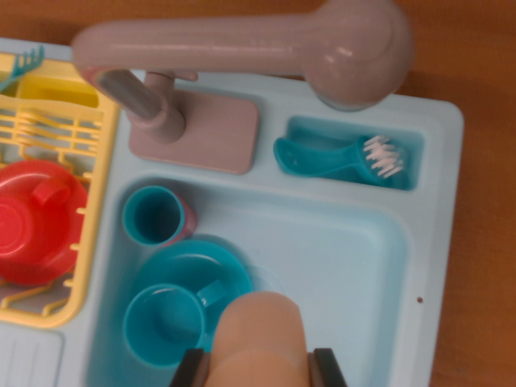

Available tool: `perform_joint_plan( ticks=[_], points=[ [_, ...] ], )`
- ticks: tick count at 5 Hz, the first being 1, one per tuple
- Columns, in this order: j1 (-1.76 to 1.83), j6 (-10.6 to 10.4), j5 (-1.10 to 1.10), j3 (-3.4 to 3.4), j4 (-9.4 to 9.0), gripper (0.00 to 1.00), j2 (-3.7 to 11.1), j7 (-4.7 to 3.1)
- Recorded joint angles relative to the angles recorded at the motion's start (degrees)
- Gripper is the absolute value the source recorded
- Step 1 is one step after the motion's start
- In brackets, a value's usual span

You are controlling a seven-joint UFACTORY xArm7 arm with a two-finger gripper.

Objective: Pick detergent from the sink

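Gripping a rounded, peach-coloured plastic detergent bottle (260, 339) between two dark fingers (189, 371), the wrist-mounted gripper (258, 372) sits at six o'clock in the wrist view, over the near edge of a pale blue plastic toy sink (347, 266). The fingers press against the bottle's sides, one at each flank, and the bottle's domed top points toward the basin. The bottle's base has cleared the sink floor. Just beside it at nine o'clock lies a teal plastic mug (161, 322) resting on a teal round plate (197, 266), and a teal cup with a pink outer wall (155, 216) stands at eleven o'clock. Above the basin, a mauve toy faucet (242, 48) spans the twelve o'clock edge, with a teal dish brush (339, 157) in its recess at one o'clock. A yellow plastic drying rack (56, 129) holding a red bowl (36, 222) occupies nine to ten o'clock, and a brown wooden table (484, 161) shows at three o'clock. Risk from here, judged from the layout: the smooth, curved bottle could slip from a narrow pinch during the lift, or swing into the mug's handle and drag the crockery.
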Motion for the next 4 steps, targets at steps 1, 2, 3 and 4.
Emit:
perform_joint_plan(
  ticks=[1, 2, 3, 4],
  points=[
    [0.00, 2.4, -0.28, 0.00, 1.78, 1.00, -0.64, 0.36],
    [0.00, 2.4, -0.28, 0.00, 1.78, 1.00, -0.64, 0.36],
    [-0.01, 4.5, -0.53, 0.00, 3.36, 1.00, -1.20, 0.68],
    [-0.01, 4.5, -0.53, 0.00, 3.36, 1.00, -1.20, 0.68]
  ],
)
